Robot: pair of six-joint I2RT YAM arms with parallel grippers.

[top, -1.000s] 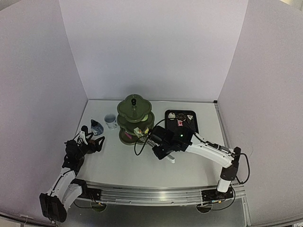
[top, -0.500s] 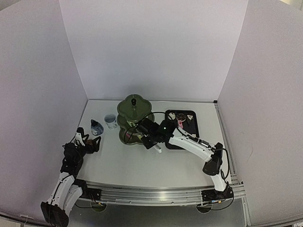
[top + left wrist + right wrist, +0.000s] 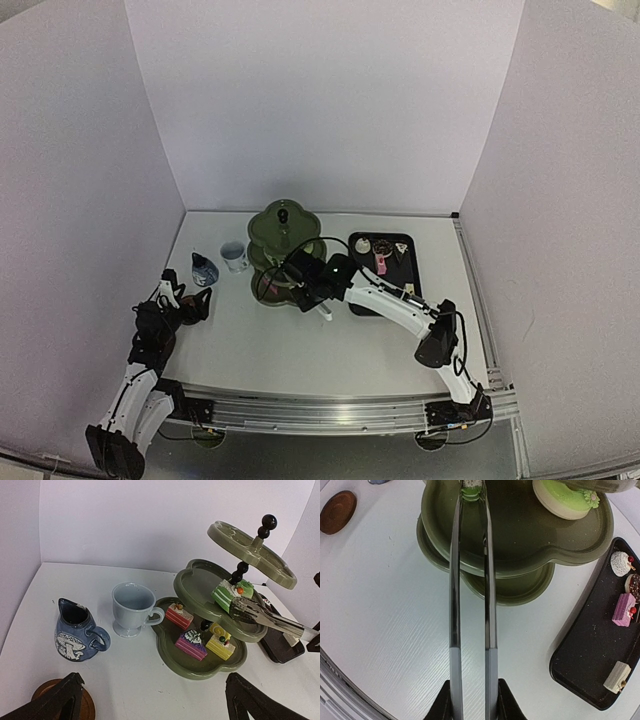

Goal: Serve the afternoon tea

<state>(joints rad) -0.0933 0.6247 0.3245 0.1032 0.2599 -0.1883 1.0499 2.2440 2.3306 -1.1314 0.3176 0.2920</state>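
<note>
Even bright diffuse light, soft shadows; overhead view dimmer, edges fisheye-bent.

Cup (image 3: 132,607) left of stand (image 3: 200,672); tray (image 3: 590,655) right of stand; cakes (image 3: 190,644) on tiers.

Left pincer (image 3: 155,702) spread wide, arm folded — right pincer (image 3: 472,705) clamping tongs (image 3: 454,605), arm outstretched
</note>
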